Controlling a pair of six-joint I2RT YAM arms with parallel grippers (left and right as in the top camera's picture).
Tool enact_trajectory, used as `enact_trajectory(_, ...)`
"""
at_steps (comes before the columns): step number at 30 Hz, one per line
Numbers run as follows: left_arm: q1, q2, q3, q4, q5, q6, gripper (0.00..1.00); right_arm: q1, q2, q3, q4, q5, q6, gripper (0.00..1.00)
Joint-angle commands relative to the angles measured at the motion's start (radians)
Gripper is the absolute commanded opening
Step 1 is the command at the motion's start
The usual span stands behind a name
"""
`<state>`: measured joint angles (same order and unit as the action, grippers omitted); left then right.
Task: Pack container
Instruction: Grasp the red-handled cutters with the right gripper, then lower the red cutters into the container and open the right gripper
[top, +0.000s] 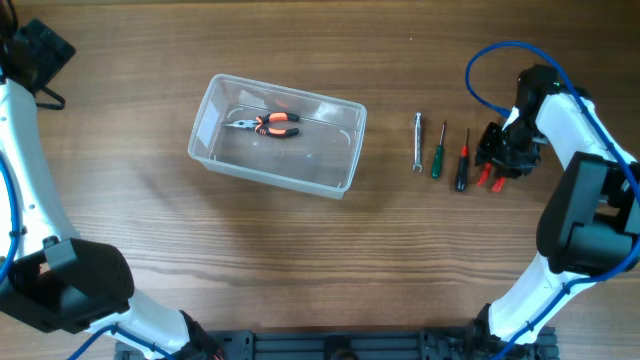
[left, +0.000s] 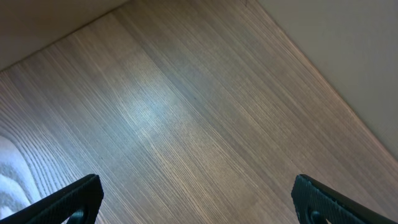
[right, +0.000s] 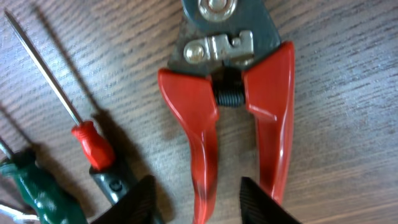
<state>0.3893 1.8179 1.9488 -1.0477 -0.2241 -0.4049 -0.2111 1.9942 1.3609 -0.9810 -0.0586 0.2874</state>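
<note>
The clear plastic container (top: 207, 118) sits left of centre on the wooden table, with orange-and-black pliers (top: 270, 124) lying inside it. My right gripper (top: 503, 152) (right: 202, 202) is open and low over the red-handled cutters (right: 230, 118) at the right. Its fingers straddle the cutters' left handle with gaps on both sides. My left gripper (top: 40, 50) (left: 199, 202) is open wide and empty at the far left back corner, over bare wood.
Between the container and the cutters lie a small metal wrench (top: 418, 142), a green-handled screwdriver (top: 438, 152) (right: 37, 186) and a red-and-black screwdriver (top: 462, 160) (right: 93, 146), side by side. A blue cable (top: 480, 60) loops over the right arm.
</note>
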Motion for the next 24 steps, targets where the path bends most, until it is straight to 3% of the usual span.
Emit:
enact_trajectory(1, 0.006, 0.006, 0.008, 0.003, -0.013, 0.008, 1.0, 0.0, 0.013, -0.008, 0.027, 0.017, 0.004, 0.4)
enact_trajectory(10, 0.006, 0.006, 0.008, 0.003, -0.013, 0.008, 1.0, 0.0, 0.014, -0.095, 0.146, 0.017, 0.031, 0.31)
enact_trajectory(13, 0.006, 0.006, 0.008, 0.003, -0.013, 0.008, 1.0, 0.0, 0.014, -0.106, 0.162, 0.017, 0.032, 0.09)
enact_trajectory(15, 0.006, 0.006, 0.008, 0.003, -0.013, 0.008, 1.0, 0.0, 0.014, -0.098, 0.151, 0.017, 0.029, 0.04)
enact_trajectory(21, 0.006, 0.006, 0.008, 0.003, -0.013, 0.008, 1.0, 0.016, -0.137, 0.132, -0.063, 0.0, -0.036, 0.04)
enact_trajectory(24, 0.006, 0.006, 0.008, 0.003, -0.013, 0.008, 1.0, 0.1, -0.3, 0.312, -0.103, -0.126, -0.134, 0.04)
